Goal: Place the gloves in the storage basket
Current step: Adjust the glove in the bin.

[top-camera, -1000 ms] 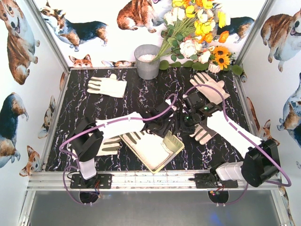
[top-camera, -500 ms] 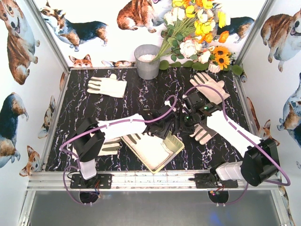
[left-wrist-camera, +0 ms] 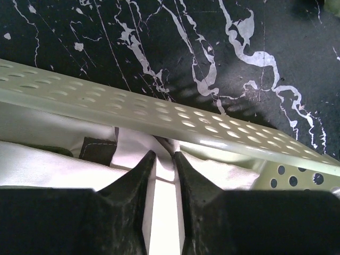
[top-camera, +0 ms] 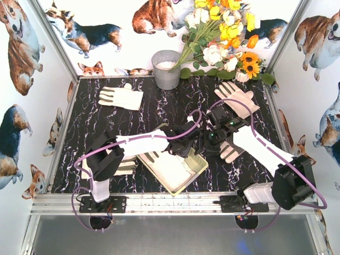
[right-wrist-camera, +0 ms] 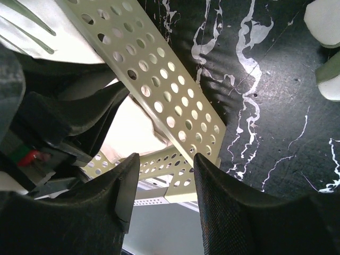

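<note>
The storage basket (top-camera: 188,180), pale yellow-green and perforated, sits in the middle of the table with a cream glove (top-camera: 172,169) lying in it. My left gripper (top-camera: 186,144) reaches down inside its far end. In the left wrist view the left gripper (left-wrist-camera: 163,155) is shut on a fold of that glove (left-wrist-camera: 42,164), just inside the basket wall (left-wrist-camera: 159,114). My right gripper (top-camera: 210,140) hangs open at the basket's right corner. In the right wrist view the right gripper (right-wrist-camera: 166,159) stands apart over the wall (right-wrist-camera: 154,79). Other gloves lie back left (top-camera: 121,97), back right (top-camera: 237,97), and under the left arm (top-camera: 125,166).
Another glove (top-camera: 229,151) lies partly under the right arm. A grey metal bucket (top-camera: 166,69) stands at the back centre, with a bunch of artificial flowers (top-camera: 223,37) beside it. Printed walls close in the black marbled table on three sides.
The left gripper's jaws have closed in on the glove in the basket, and the left arm has shifted slightly right. The right arm has barely moved.
</note>
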Robot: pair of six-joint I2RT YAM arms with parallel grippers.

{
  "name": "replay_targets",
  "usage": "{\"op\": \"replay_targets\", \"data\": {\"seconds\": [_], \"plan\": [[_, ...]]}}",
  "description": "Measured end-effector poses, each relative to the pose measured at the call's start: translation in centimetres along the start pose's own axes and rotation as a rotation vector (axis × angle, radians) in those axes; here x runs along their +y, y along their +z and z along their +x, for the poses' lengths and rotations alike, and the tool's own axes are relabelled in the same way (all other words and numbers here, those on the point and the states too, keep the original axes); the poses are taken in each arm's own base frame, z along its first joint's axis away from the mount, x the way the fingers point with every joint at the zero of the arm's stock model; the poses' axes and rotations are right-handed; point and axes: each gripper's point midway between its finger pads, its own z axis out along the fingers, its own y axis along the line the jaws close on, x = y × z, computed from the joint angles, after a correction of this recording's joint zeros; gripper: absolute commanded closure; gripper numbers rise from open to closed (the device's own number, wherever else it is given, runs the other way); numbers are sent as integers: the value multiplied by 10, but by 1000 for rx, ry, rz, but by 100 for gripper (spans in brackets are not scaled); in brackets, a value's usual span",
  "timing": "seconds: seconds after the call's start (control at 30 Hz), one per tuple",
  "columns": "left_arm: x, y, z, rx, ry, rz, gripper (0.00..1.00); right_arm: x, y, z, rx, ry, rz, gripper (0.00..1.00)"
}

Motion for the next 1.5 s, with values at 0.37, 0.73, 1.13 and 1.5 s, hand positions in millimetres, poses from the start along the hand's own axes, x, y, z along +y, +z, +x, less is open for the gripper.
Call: {"op": "replay_targets", "data": {"seconds": [0.37, 0.73, 1.13, 1.5], "plan": [[1, -1, 0, -11, -8, -23, 100, 0, 5, 2, 5, 9, -14, 53], [3, -13, -8, -52, -11, -44, 100, 2, 6, 0, -5, 9, -25, 53], [1, -13, -14, -78, -6, -39, 100, 3, 7, -1, -8, 22, -27, 53], [8, -20, -23, -131, -4, -33, 43, 2, 8, -3, -23, 34, -29, 53]]}}
